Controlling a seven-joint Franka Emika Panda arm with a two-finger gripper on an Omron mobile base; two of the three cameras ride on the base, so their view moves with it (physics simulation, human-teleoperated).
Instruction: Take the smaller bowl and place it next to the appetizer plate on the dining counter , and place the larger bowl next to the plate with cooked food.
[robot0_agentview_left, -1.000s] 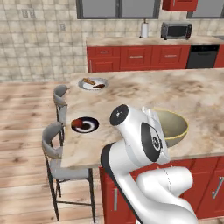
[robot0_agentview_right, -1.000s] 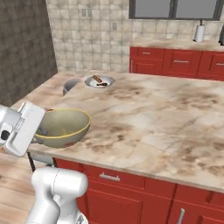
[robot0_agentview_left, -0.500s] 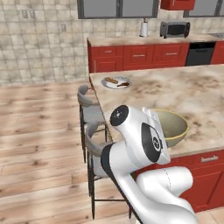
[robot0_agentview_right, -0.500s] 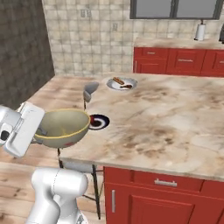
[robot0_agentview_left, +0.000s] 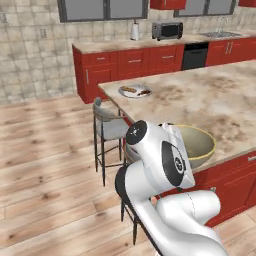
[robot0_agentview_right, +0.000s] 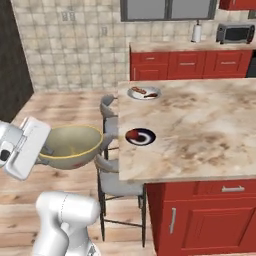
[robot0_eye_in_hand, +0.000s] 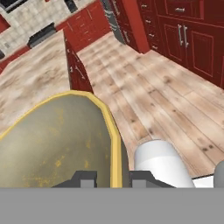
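The larger bowl (robot0_agentview_right: 70, 146) is wide, deep, olive-beige, with a pale yellow rim. The gripper (robot0_eye_in_hand: 113, 178) clamps that rim between its fingers.

No readable text anywhere right now: nothing legible on the small silver microwave (robot0_agentview_left: 166, 30) at the upper middle of the frame, and no labels, brands, numbers or signs elsewhere.

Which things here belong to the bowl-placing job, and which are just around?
Job:
larger bowl, rim pinched in the hand
plate with cooked food
appetizer plate
dining counter

Around:
stools
toaster oven
paper towel roll
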